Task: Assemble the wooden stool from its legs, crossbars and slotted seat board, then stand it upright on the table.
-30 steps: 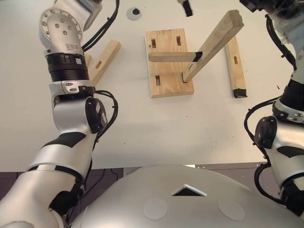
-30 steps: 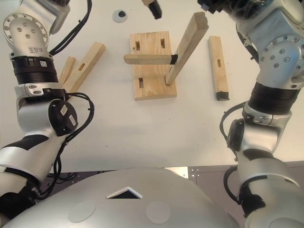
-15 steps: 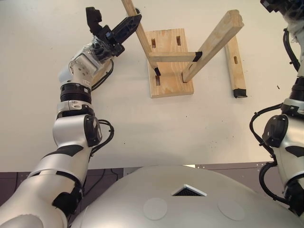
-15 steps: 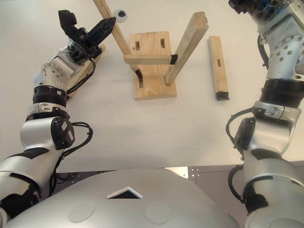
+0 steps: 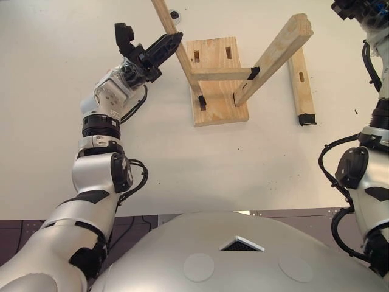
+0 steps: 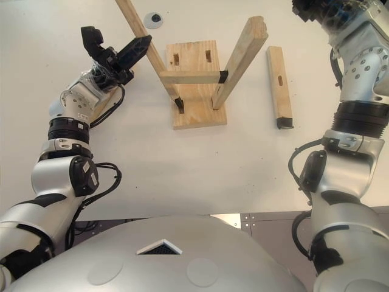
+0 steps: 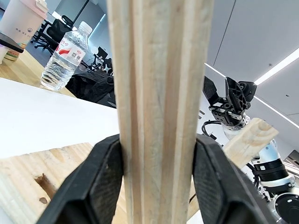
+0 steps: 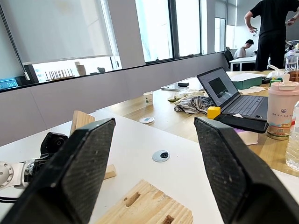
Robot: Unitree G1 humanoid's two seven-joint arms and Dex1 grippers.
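The left gripper [image 5: 174, 43] has carried its leg [image 5: 185, 61] lower than a moment ago, and the black-capped foot now sits at the near-left slot of the seat board [image 5: 213, 55], meeting the crossbar [image 5: 222, 73] that runs to the standing leg [image 5: 273, 52]. The left arm stretches forward over the tabletop [image 5: 182, 164], jaws clamped tight on that tilted leg, while the right gripper [image 8: 154, 126] hangs high at the far right, jaws spread wide around nothing. A loose leg [image 5: 302, 79] lies flat just right of the board, and a round disc [image 6: 154, 19] sits beyond the board's far left corner.
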